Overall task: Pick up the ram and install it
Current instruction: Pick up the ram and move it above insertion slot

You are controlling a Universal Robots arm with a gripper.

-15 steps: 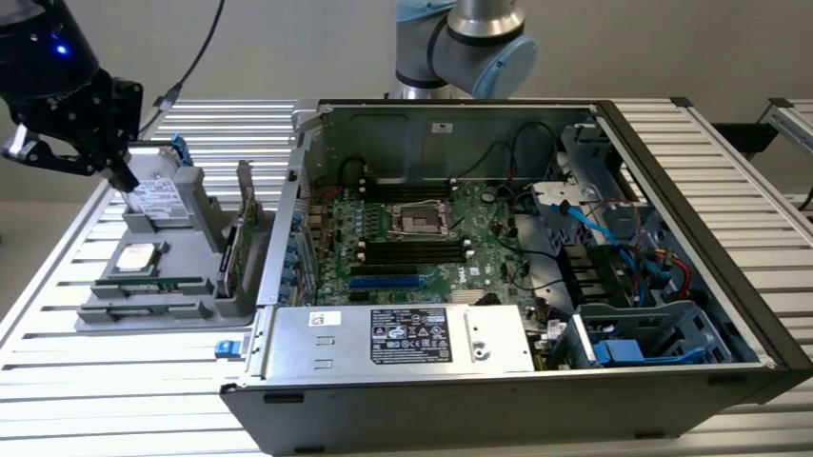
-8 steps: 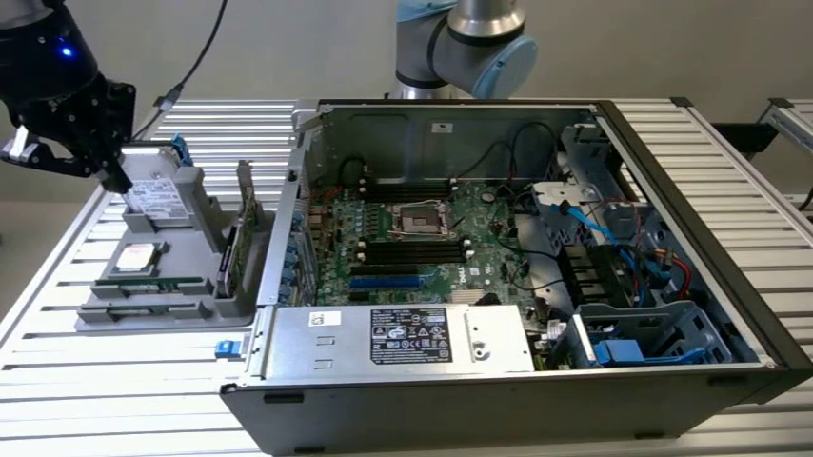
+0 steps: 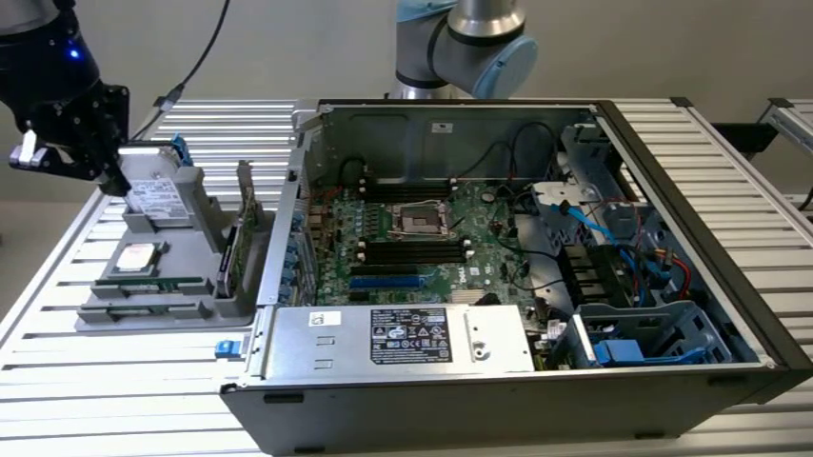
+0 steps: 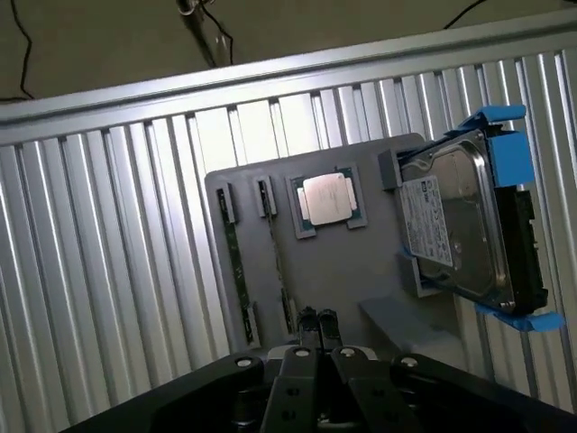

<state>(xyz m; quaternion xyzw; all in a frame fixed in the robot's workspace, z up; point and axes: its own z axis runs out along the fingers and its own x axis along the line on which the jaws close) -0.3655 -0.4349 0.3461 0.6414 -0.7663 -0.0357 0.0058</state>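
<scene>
The exterior camera is looking down at a slant from well above and well back from the grey parts holder (image 3: 128,319). It is taking in the whole holder, the open computer case (image 3: 508,400) just beside it, and the arm (image 3: 64,105) hanging over the holder's far end. The wrist camera is riding on that arm, near the holder (image 4: 361,271), and is facing steeply down past its own jaws. Both views are sharing the holder, its hard drive (image 3: 152,195) (image 4: 451,225), its processor chip (image 3: 137,255) (image 4: 326,198), and the ribbed bench (image 3: 76,381) (image 4: 108,298) around it.
</scene>
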